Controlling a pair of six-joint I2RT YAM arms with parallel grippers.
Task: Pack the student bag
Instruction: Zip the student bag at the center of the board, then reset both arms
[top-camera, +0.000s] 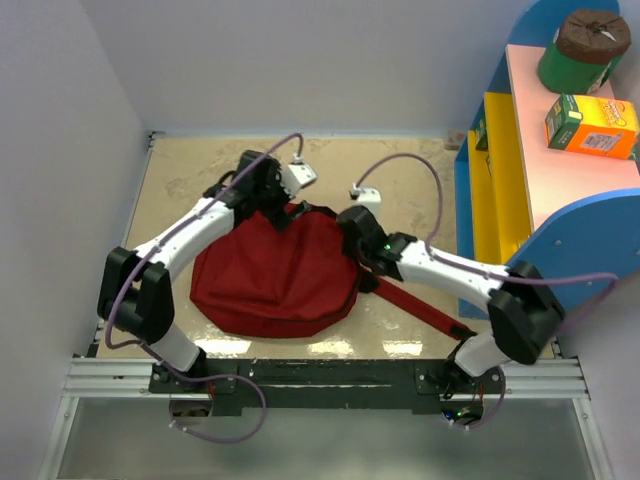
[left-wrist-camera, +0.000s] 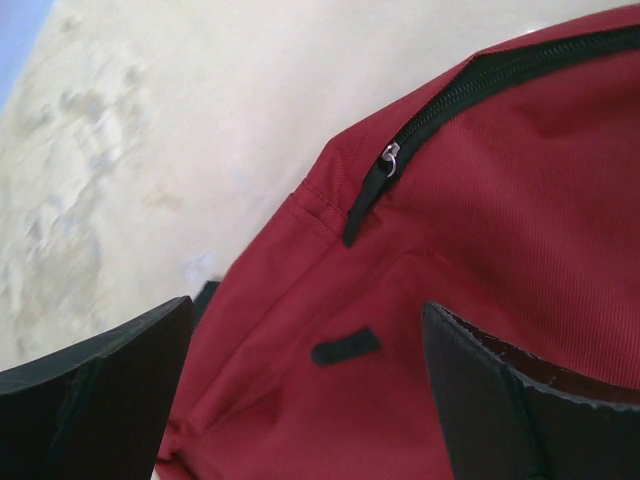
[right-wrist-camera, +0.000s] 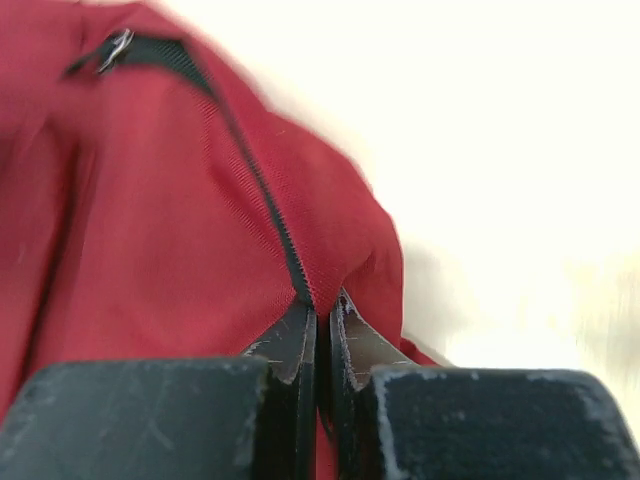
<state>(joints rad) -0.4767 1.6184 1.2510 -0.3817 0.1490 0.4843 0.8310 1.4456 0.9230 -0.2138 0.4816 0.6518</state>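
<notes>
The student bag (top-camera: 275, 275), dark red and rounded, lies flat in the middle of the table, and one long red strap (top-camera: 415, 305) trails to the right under my right arm. My left gripper (top-camera: 278, 205) hovers at the bag's far edge. In the left wrist view the left gripper (left-wrist-camera: 308, 330) is open, its fingers (left-wrist-camera: 110, 390) straddling red fabric just below the zipper pull (left-wrist-camera: 390, 155). My right gripper (top-camera: 350, 228) is at the bag's far right edge. In the right wrist view the right gripper (right-wrist-camera: 322, 315) is shut on the bag's seam, where the black zipper (right-wrist-camera: 250, 170) runs into the jaws.
A blue and yellow shelf unit (top-camera: 500, 180) stands along the right side. Its pink top carries a green cylinder (top-camera: 580, 50) and an orange box (top-camera: 592, 125). White walls close in the left and far sides of the beige table (top-camera: 200, 160).
</notes>
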